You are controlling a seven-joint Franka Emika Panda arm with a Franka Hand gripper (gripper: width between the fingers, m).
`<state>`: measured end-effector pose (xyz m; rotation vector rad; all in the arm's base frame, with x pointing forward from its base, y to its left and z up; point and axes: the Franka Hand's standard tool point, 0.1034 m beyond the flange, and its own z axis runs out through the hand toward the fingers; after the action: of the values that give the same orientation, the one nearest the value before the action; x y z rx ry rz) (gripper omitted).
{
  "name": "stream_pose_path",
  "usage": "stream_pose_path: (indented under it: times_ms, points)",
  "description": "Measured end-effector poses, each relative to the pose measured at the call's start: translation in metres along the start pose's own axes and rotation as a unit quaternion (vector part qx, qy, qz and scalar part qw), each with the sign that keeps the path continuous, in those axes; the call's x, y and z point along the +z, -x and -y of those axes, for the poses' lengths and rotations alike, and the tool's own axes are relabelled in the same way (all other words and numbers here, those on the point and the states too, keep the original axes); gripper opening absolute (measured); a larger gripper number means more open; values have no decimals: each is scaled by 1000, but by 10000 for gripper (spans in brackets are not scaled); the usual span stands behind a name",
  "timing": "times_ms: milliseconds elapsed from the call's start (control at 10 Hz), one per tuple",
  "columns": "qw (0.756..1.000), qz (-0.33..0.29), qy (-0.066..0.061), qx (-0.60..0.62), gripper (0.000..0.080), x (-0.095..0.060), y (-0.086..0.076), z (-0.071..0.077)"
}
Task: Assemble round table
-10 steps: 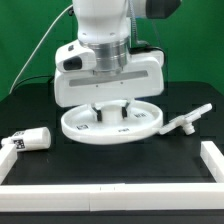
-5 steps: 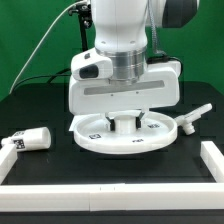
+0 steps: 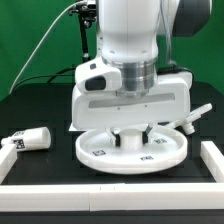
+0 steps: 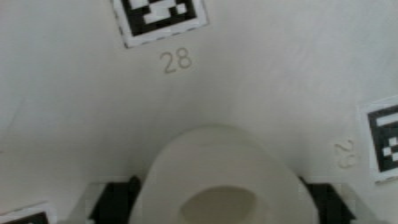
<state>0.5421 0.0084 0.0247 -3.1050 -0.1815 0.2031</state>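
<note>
The large round disc [image 3: 100, 152] is held flat above the middle of the black table, tags on its top face. My gripper [image 3: 133, 135] stands straight over it, shut on the raised hub at its centre. In the wrist view the disc's tagged face [image 4: 107, 100] fills the picture and the hub [image 4: 217, 165] sits between my dark finger pads [image 4: 119, 200]; the gripper [image 4: 217, 202] closes on it. The short thick post [image 3: 28, 140] lies on its side at the exterior view's left. The armed foot piece [image 3: 196, 117] lies at the right, close to the disc's rim.
A long white rail [image 3: 100, 200] runs along the front edge and another [image 3: 212, 160] stands at the right. A black cable hangs behind the arm against the green backdrop.
The gripper and the disc it holds have moved together toward the exterior view's right and nearer the front rail. The post and foot piece have not moved.
</note>
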Motion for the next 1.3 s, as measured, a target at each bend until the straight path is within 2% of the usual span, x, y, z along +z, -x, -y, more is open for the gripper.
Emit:
stream_pose_path:
  times_ms: [500, 700, 800, 1000, 1300]
  points:
    - [1000, -6, 3, 4, 404, 7, 1, 4]
    - [1000, -12, 4, 12, 404, 14, -12, 25]
    - [1000, -17, 7, 20, 404, 13, -20, 30]
    - [999, -23, 9, 26, 404, 12, -30, 28]
    - [999, -23, 9, 33, 404, 12, -30, 28]
